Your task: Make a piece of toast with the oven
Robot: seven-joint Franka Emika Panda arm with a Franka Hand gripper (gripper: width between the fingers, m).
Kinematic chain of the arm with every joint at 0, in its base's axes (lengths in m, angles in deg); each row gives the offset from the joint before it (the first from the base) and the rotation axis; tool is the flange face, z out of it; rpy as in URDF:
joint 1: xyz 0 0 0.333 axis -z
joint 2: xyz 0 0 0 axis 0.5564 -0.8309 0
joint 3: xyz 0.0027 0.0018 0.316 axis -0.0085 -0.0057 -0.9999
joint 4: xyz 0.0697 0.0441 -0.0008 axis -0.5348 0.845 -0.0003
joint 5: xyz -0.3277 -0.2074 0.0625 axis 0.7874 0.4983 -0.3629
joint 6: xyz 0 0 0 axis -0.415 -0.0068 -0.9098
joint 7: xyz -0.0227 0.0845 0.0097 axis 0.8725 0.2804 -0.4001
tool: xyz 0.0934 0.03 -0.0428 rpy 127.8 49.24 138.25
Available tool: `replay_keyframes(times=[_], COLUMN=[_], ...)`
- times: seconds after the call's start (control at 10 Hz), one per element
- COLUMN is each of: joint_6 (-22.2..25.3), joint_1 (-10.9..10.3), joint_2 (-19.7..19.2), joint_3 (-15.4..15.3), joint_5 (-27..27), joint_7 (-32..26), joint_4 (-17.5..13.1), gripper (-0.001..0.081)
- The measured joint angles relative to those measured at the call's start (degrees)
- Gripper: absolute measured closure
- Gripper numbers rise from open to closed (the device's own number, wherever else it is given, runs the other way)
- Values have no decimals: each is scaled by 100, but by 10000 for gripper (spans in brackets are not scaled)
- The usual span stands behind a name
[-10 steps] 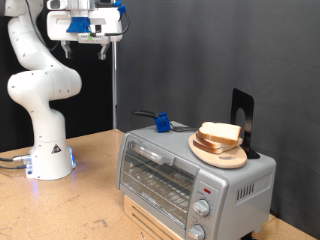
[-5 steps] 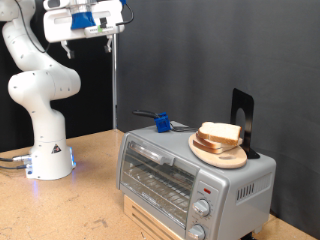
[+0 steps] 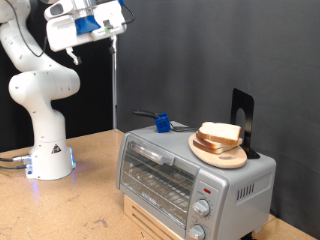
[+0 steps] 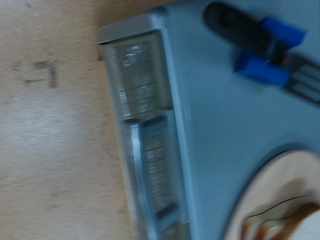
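The silver toaster oven [image 3: 190, 172] stands at the exterior view's bottom right, its glass door [image 3: 152, 175] shut. On its top is a round wooden plate [image 3: 222, 152] with pale bread slices [image 3: 220, 133] stacked on it; I cannot tell the piece of toast from the other slice. My gripper [image 3: 76, 46] hangs high at the exterior view's top left, far from the oven, open and empty. The wrist view looks down on the oven's top [image 4: 210, 130], its door [image 4: 140, 120], the plate's rim [image 4: 280, 185] and a bit of bread [image 4: 290, 222]; no fingers show there.
A blue and black clamp-like tool [image 3: 160, 122] lies on the oven's top, also seen in the wrist view [image 4: 265, 55]. A black stand [image 3: 243, 118] rises behind the plate. Two knobs [image 3: 205, 208] and a red light [image 3: 203, 188] are on the oven's front. The arm's base [image 3: 50, 160] stands on the wooden table.
The hand has shifted slightly towards the exterior view's right and tilted, still high above the table. The oven, plate and bread have not moved.
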Motion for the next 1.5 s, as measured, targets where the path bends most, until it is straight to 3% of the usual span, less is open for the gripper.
replay_keyframes(times=[0.1, 0.3, 0.9, 1.3, 1.5], joint_6=[-58, -687, -1680, -2177, -2213], joint_1=[-191, -330, -589, -743, -728], joint_2=[24, -149, -1454, -2162, -2245], joint_3=[231, 370, 642, 666, 615], joint_5=[-115, -138, -168, -337, -337], joint_7=[-408, -616, -1028, -951, -829], joint_4=[0, 77, 7, -138, -171], gripper=[-2, -2, -2, -2, -2])
